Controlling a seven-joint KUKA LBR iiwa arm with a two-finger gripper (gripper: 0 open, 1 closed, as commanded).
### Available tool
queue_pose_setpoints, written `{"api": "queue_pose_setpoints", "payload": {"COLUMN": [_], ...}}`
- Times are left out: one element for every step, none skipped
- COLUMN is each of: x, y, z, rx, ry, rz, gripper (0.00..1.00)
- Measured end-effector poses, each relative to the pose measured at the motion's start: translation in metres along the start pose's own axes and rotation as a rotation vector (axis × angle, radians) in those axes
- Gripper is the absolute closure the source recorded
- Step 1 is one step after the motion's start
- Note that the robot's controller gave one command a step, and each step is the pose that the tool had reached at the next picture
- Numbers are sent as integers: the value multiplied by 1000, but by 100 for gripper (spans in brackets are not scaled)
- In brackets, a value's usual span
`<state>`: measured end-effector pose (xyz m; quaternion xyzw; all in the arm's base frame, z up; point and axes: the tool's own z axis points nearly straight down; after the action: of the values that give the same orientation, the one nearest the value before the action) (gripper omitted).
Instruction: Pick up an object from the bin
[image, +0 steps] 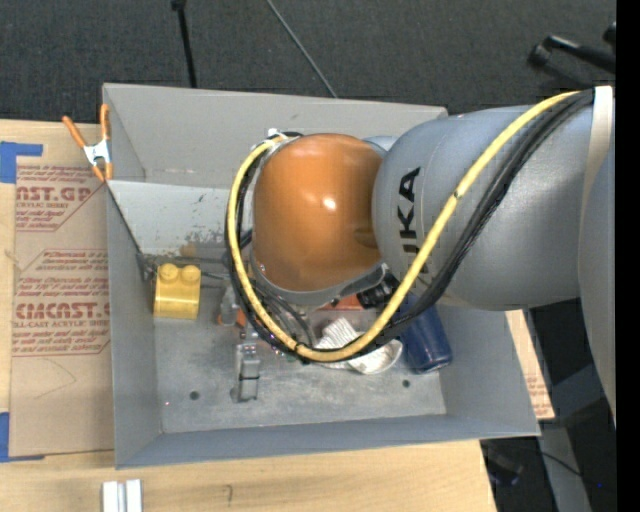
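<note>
**A:** Where does the gripper (246, 372) sit?

**B:** Low over the bin floor (200, 402), front-left area. A grey metal stub pokes out under the orange wrist cover (315, 215). The cover and the yellow cable loop (236, 205) hide the rest. Jaw state: cannot tell. No thing is seen in them.

**A:** Nearest pickable thing?

**B:** The yellow toy brick (177, 292). From the jaws it lies toward the left wall (125, 330) and further back, near but apart, with bare floor between. It has two studs side by side on its far edge. The stud row runs across, wall-to-arm direction. The body is close to square, so no strong long axis.

**A:** Other side?

**B:** A white crumpled piece (365, 357) and a dark blue thing (432, 340) lie on the arm side of the jaws, partly under the arm. Some reddish bits (226, 316) sit just behind the jaws, too small to identify.

**A:** Surface, room?

**B:** Flat grey metal, scuffed. The brick's jaw-facing side is open; its wall side is tight against the slope.

**A:** Call?

**B:** Judgement only: nothing is picked yet. If the brick is the target, the move is a shift wall-ward and back, then down. Risks are the brick skating on the metal and the wall crowding the outer jaw.
</note>
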<state>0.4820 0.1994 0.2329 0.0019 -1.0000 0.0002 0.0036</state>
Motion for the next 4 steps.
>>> {"api": "queue_pose_setpoints", "payload": {"x": [-2, -3, -6, -23], "y": [-1, -2, 12, -5], "z": [-4, -5, -49, -10], "rx": [-2, -2, 0, -5], "ry": [-8, -7, -8, -16], "rz": [3, 1, 135, 142], "gripper": [0, 0, 0, 0]}}
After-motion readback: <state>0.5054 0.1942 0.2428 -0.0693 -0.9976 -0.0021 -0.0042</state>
